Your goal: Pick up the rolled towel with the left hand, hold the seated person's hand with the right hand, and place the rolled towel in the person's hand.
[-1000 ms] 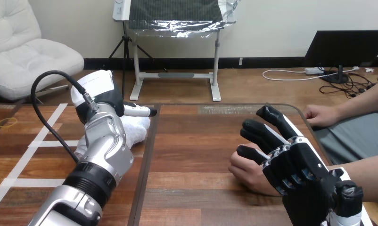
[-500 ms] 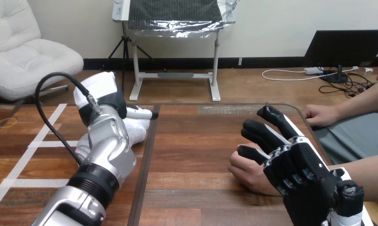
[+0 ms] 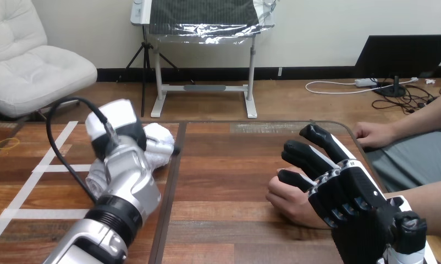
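Note:
The white rolled towel [image 3: 155, 137] lies at the left part of the wooden table [image 3: 229, 165], near the seam between the two tabletops. My left hand [image 3: 121, 124] is on top of it, white shell up, and its fingers [image 3: 164, 148] curl over the towel's front, so part of the towel is hidden under the hand and forearm. At the right, my black right hand [image 3: 339, 190] lies over the person's hand [image 3: 287, 199], which rests on the table. The fingers of that hand reach straight past the person's knuckles, and I cannot tell whether its thumb grips.
The person's other hand [image 3: 374, 135] rests on the table's far right edge. White tape lines [image 3: 39, 168] cross the left tabletop, and a yellow ring [image 3: 8, 143] lies at its far left. A dark seam [image 3: 171, 181] divides the two tabletops.
My left arm has shifted slightly right and the hand has turned. Its finger now sits lower across the towel, and more towel shows above it. The right hand and the person's hands stay put.

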Tool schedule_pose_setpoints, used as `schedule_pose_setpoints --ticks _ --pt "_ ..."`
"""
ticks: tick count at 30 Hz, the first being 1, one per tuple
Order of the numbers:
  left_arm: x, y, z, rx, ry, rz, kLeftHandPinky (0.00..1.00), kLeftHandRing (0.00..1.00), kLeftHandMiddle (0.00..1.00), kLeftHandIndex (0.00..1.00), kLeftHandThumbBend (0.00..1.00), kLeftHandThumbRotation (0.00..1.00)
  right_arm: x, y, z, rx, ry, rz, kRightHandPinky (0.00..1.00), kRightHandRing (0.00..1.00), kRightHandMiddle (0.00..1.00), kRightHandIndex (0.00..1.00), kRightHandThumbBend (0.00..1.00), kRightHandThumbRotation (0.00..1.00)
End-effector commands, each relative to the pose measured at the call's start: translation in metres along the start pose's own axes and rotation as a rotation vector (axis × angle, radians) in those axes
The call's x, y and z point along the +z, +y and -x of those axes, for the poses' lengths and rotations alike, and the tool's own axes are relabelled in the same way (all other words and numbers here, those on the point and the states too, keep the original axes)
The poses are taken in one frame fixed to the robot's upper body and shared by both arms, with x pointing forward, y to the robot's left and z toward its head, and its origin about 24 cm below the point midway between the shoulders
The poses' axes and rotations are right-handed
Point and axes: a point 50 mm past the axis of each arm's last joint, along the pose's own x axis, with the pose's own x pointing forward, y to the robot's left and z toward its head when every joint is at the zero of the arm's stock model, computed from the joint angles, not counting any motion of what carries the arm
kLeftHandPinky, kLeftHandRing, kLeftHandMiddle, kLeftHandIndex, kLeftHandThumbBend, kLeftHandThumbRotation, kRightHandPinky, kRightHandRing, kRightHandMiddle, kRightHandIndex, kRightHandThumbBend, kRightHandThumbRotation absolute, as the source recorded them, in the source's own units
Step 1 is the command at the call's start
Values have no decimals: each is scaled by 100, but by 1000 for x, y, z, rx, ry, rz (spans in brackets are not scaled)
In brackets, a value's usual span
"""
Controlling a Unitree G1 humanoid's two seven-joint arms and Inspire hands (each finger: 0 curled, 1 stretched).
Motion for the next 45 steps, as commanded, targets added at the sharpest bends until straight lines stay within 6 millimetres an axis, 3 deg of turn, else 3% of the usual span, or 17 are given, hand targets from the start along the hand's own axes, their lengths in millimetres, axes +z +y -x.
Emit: schedule_pose_setpoints --ticks 1,45 --pt "13 23 -3 107 -9 -62 100 100 100 99 97 54 7 -1 -6 14 -71 8 83 89 86 90 76 100" --pt "2 0 -8 50 33 -163 100 100 100 100 98 51 13 -3 -1 21 -85 0 81 89 85 89 80 100"
